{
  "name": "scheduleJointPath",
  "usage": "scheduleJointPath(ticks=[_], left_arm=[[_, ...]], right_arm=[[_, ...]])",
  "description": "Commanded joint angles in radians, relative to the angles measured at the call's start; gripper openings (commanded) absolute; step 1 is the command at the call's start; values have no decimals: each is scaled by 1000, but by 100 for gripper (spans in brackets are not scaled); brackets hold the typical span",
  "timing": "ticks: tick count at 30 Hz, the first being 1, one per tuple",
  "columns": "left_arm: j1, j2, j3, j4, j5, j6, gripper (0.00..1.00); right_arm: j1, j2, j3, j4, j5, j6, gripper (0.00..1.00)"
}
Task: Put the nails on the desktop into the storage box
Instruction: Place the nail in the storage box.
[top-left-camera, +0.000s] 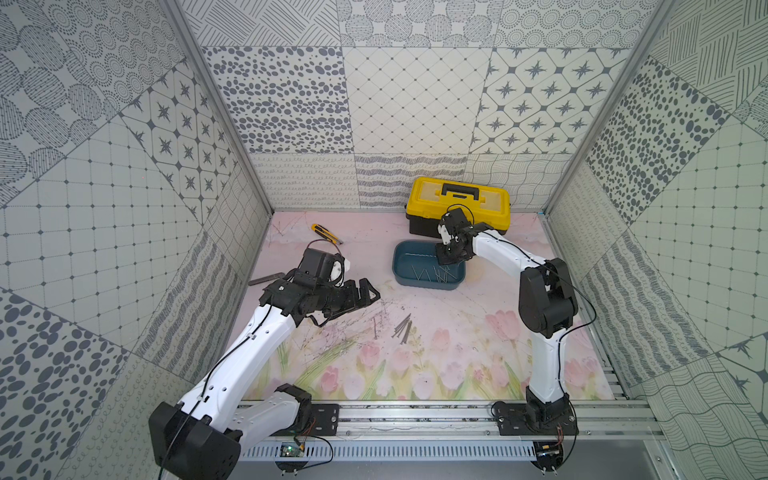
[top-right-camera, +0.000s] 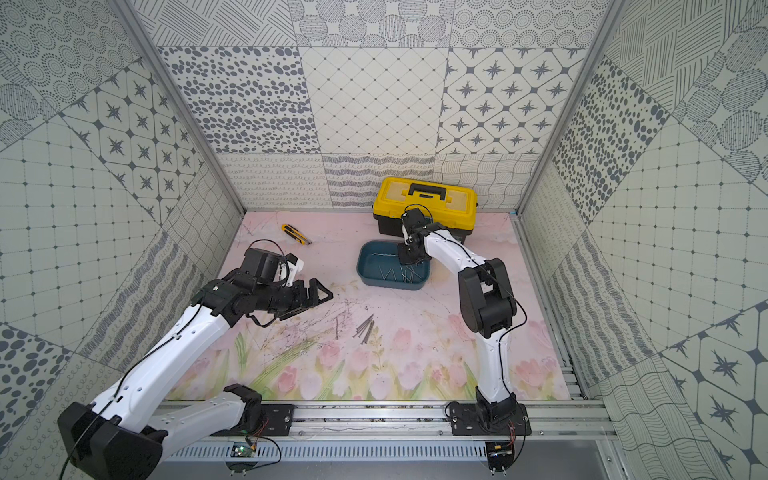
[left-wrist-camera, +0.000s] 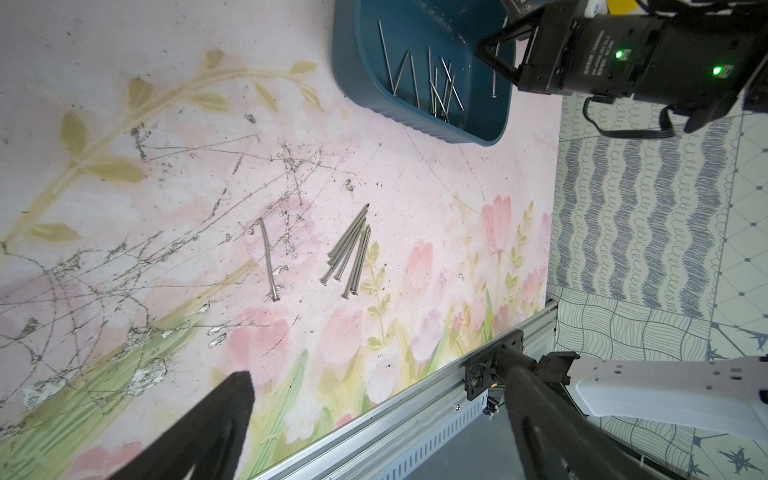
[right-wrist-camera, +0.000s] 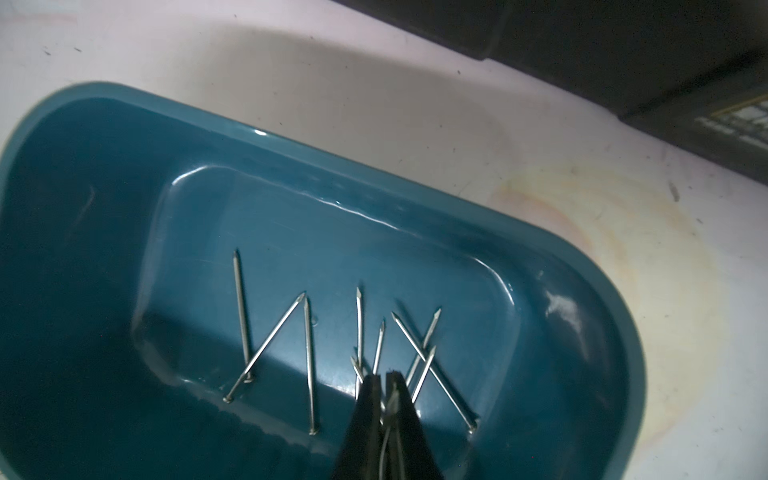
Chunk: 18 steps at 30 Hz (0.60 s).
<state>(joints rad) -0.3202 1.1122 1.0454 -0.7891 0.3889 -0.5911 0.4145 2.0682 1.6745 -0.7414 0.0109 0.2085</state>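
Observation:
Several nails (top-left-camera: 403, 328) (top-right-camera: 365, 328) (left-wrist-camera: 349, 253) lie bunched on the pink tulip desktop (top-left-camera: 457, 353), with a single nail (left-wrist-camera: 269, 259) just left of them. The teal storage box (top-left-camera: 399, 259) (top-right-camera: 365, 262) (right-wrist-camera: 124, 208) holds several more nails (right-wrist-camera: 307, 365). My right gripper (top-left-camera: 446, 259) (left-wrist-camera: 482, 50) (right-wrist-camera: 384, 376) hangs over the box's right end, shut on one thin nail (left-wrist-camera: 494, 79). My left gripper (top-left-camera: 370, 293) (top-right-camera: 324, 293) (left-wrist-camera: 374, 374) hovers left of the bunch, open and empty.
A yellow-and-black toolbox (top-left-camera: 457, 199) stands behind the box against the back wall. A yellow utility knife (top-left-camera: 326, 233) lies at the back left. A dark metal bar (top-left-camera: 266, 278) rests by the left wall. An aluminium rail (top-left-camera: 415, 411) runs along the front edge.

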Motion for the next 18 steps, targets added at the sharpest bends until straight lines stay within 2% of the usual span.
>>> scheduleJointPath(ticks=[1,18], left_arm=[[6,14,8,-34,-21,53,99],[7,34,6,-47,-30,74,99]], right_arm=[[1,17,-22,10,48,-5,0],[1,32,-70,10,78,7,8]])
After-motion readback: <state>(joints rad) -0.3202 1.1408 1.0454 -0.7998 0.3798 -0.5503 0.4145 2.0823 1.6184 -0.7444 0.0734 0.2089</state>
